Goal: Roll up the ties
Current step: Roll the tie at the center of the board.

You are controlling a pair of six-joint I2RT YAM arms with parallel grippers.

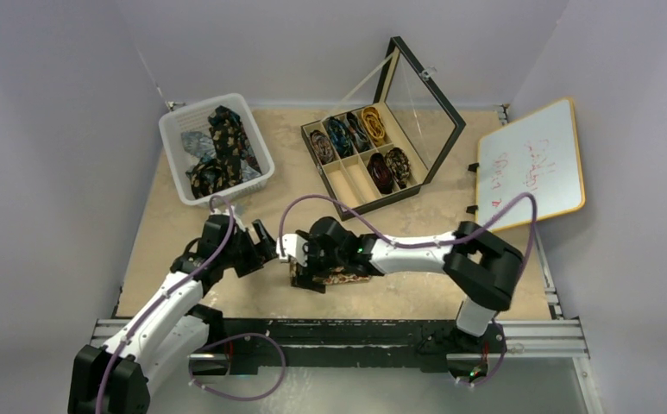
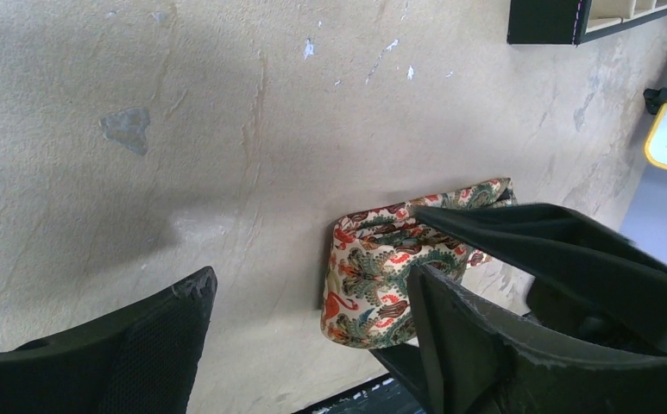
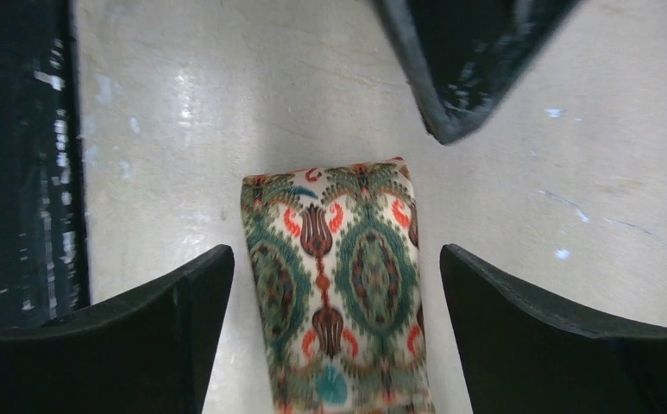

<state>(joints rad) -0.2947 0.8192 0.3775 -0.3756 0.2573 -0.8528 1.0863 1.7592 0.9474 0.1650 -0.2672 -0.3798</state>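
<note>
Straddling the paisley tie [image 3: 338,293] on the tabletop [image 3: 528,172], the right fingers [image 3: 166,328] stand open without touching it, while the left fingers [image 2: 157,336] hang open alongside.

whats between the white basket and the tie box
Nothing but bare table between the basket and the box; the top view shows it.

Paisley tie [image 3: 338,285] runs off the right wrist view's bottom edge. From above, the right gripper [image 1: 311,278] hides most of it. Whiteboard writing [image 1: 528,159]: unreadable.
</note>
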